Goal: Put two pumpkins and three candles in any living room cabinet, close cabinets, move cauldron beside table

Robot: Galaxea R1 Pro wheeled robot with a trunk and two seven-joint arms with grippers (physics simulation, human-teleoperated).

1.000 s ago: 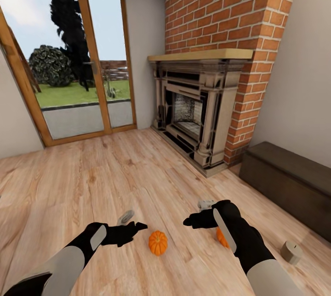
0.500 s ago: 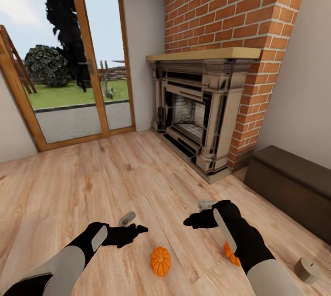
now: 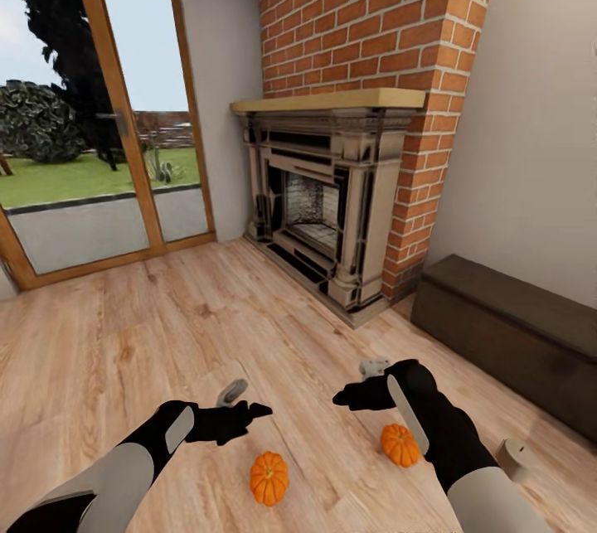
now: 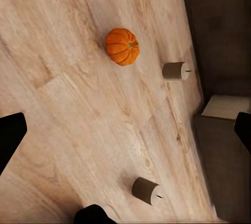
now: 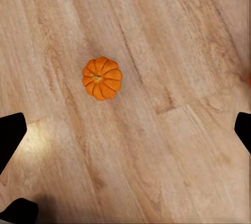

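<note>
Your black left gripper (image 3: 249, 413) and black right gripper (image 3: 344, 396) both hover spread wide and empty above the pale wooden plank floor (image 3: 166, 326). Two bright orange ribbed pumpkins lie on it: one (image 3: 269, 477) between your arms, the other (image 3: 400, 444) beside your right forearm. A stubby beige candle (image 3: 514, 458) lies near the long dark brown cabinet (image 3: 506, 334).

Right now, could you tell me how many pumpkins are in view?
2, both on the wooden floor: one pumpkin between the two arms, the other pumpkin beside the right arm, partly behind it. No others visible.
</note>
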